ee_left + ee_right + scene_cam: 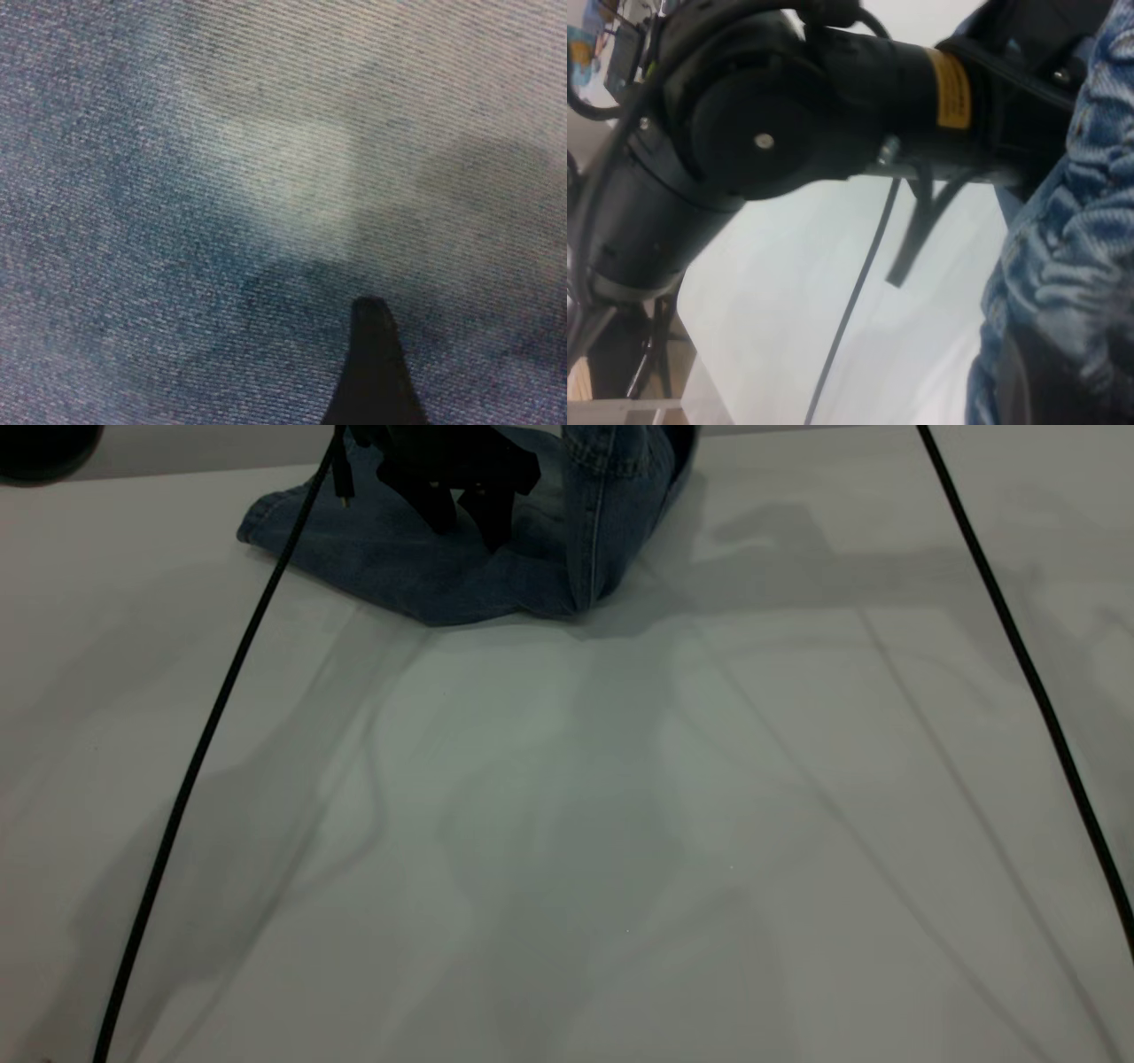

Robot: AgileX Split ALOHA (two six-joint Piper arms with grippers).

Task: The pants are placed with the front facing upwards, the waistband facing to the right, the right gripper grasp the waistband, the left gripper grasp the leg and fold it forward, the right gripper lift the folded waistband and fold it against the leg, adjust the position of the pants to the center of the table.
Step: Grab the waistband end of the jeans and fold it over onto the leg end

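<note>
The blue denim pants (pixel 461 576) lie at the far middle of the table (pixel 567 824). Their right part rises in a steep fold (pixel 620 505) past the top of the exterior view. My left gripper (pixel 468 527) stands on the flat denim with its black fingers spread apart and nothing between them. One fingertip (pixel 372 354) shows against the pale faded denim (pixel 292 177) in the left wrist view. My right gripper (pixel 1050 376) is out of the exterior view. In its wrist view the ruched waistband (pixel 1081 221) is bunched around its dark finger (pixel 1023 385), held off the table.
Two black cables run across the table, one on the left (pixel 204 744) and one on the right (pixel 1028 664). The left arm's black body (pixel 788 133) fills much of the right wrist view, close to the raised waistband.
</note>
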